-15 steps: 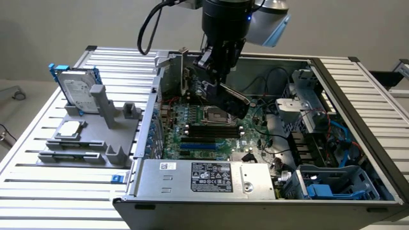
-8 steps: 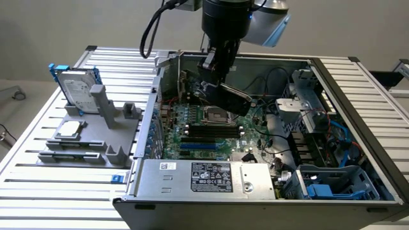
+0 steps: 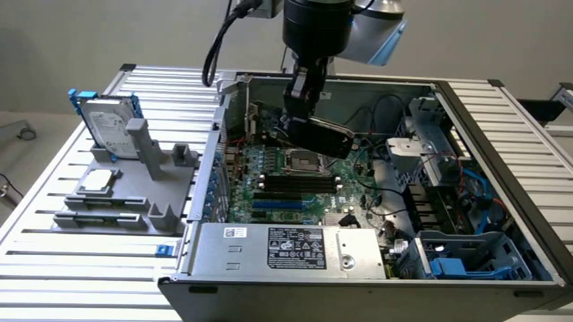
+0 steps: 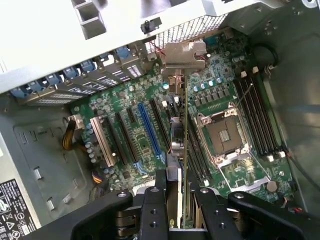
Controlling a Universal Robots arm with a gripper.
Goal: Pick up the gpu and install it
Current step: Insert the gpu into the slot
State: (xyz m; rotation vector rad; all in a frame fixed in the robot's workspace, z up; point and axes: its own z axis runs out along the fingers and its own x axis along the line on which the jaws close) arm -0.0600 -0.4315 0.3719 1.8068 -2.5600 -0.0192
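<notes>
Two fingers of the gripper are closed on the gpu, pinching it by its near end. The card stands on edge between them and runs straight out from the jaws to its silver bracket at the far end.

Directly beneath the card lies the board. The card's line falls between the blue slot on one side of the jaws and the empty socket on the other, along the black slots there. Whether its lower edge touches a slot I cannot tell. In the exterior view it looks to hang above the board, slightly tilted, inside the open case.

Beyond the socket sit the memory slots. Well away from the jaws, outside the case, the hard drive and the chip rest on a grey rack.

The step in hand, as I judge it, is lining the card over its slot. Doing it well calls for a level card, its edge parallel to the slot along the whole length, and the bracket meeting the opening in the rear wall. It also calls for a firm pinch — so the card cannot pivot — and a straight push with no sideways lean.
</notes>
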